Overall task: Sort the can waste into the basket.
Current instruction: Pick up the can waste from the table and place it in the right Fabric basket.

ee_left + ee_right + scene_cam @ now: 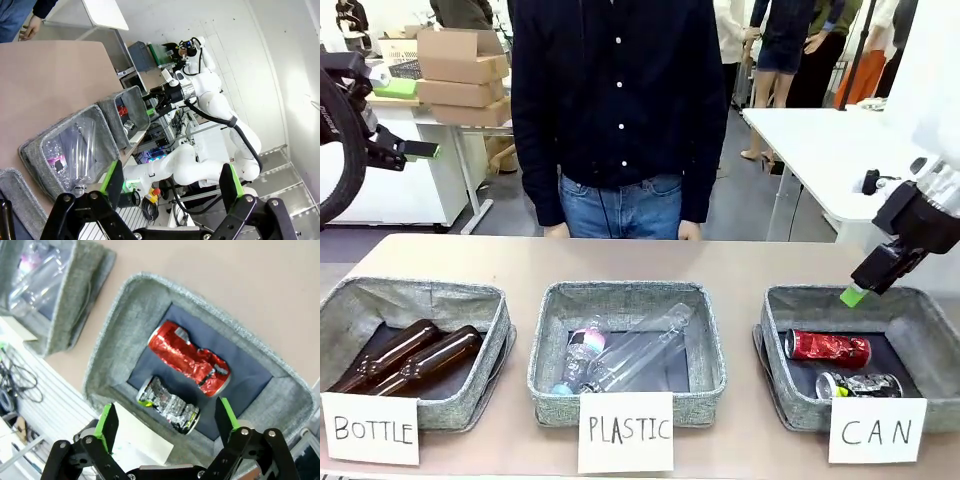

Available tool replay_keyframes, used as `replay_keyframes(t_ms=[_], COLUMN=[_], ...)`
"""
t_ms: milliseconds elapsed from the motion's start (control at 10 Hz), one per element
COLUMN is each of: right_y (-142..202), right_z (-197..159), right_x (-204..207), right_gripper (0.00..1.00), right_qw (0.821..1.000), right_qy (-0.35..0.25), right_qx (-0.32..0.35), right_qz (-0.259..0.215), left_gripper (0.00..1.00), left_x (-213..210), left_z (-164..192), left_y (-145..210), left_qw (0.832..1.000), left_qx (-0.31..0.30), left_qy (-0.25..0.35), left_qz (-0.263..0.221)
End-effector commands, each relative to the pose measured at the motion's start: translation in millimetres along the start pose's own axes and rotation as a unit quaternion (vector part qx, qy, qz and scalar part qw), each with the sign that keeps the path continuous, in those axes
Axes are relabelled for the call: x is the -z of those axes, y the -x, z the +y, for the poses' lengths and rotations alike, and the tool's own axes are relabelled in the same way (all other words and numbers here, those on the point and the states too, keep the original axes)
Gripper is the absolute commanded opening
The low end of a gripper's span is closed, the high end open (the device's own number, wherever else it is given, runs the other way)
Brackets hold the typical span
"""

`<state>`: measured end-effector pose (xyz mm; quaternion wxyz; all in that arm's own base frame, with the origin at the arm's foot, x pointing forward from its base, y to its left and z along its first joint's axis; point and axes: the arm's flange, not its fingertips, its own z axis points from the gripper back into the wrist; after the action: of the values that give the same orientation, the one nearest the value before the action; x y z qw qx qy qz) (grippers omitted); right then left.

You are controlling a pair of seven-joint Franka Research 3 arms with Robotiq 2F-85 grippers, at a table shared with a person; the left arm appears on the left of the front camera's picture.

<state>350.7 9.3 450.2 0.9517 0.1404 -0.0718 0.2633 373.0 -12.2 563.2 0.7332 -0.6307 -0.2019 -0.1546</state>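
The right wrist view looks straight down into the grey felt soft-sided basket (pixel 295 405), where the dented red metal can (pixel 190 358) and the crumpled dark can with silver ends (pixel 169 405) lie side by side, apart (the front view shows its white "CAN" card (pixel 877 431) at the table's (pixel 740 265) right). The right gripper (pixel 165 422) hangs above the basket's far rim, jaws wide and empty. The left gripper (pixel 170 185) is raised at far left, jaws wide too.
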Motion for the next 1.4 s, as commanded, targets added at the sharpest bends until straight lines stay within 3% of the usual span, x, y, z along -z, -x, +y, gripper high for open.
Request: replay_keyframes(t_ms=[0,300,400,500,600,700,800,900,1100,1200,1300], right_y=[-3.6,-9.4,-13.7,-22.7,-31.1,-37.3,-37.2,-39.2,-37.0,-39.8,-37.8], right_z=[-7.1,-7.5,-3.2,6.7,17.0,21.1,22.0,22.0,11.7,8.5,22.3], right_x=[-1.8,-2.7,-10.6,-24.4,-40.1,-56.7,-64.7,-74.2,-83.5,-81.7,-91.8], right_gripper=[1.0,1.0,1.0,1.0,1.0,1.0,1.0,1.0,1.0,1.0,1.0], right_qw=[1.0,0.999,0.995,0.97,0.917,0.84,0.795,0.739,0.642,0.627,0.824], right_qy=[-0.001,-0.007,-0.06,-0.164,-0.287,-0.424,-0.514,-0.583,-0.637,-0.638,-0.492], right_qx=[0.005,0.024,0.05,0.105,0.159,0.22,0.21,0.235,0.299,0.309,0.186], right_qz=[-0.007,-0.019,-0.06,-0.144,-0.225,-0.259,-0.243,-0.244,-0.305,-0.323,-0.212], left_gripper=[1.0,1.0,1.0,1.0,1.0,1.0,1.0,1.0,1.0,1.0,1.0], left_x=[-0.7,-0.7,-0.7,-0.7,-0.7,-0.7,-0.7,-0.7,-0.7,-0.7,-0.7], left_z=[-3.2,-3.2,-3.2,-3.2,-3.2,-3.2,-3.2,-3.2,-3.2,-3.2,-3.2], left_y=[-0.9,-0.9,-0.9,-0.9,-0.9,-0.9,-0.9,-0.9,-0.9,-0.9,-0.9], left_qw=[1.0,1.0,1.0,1.0,1.0,1.0,1.0,1.0,1.0,1.0,1.0], left_qx=[-0.005,-0.005,-0.005,-0.005,-0.005,-0.005,-0.005,-0.005,-0.005,-0.005,-0.005], left_qy=[0.003,0.003,0.003,0.003,0.003,0.003,0.003,0.003,0.003,0.003,0.003], left_qz=[0.0,0.0,0.0,0.0,0.0,0.0,0.0,0.0,0.0,0.0,0.0])
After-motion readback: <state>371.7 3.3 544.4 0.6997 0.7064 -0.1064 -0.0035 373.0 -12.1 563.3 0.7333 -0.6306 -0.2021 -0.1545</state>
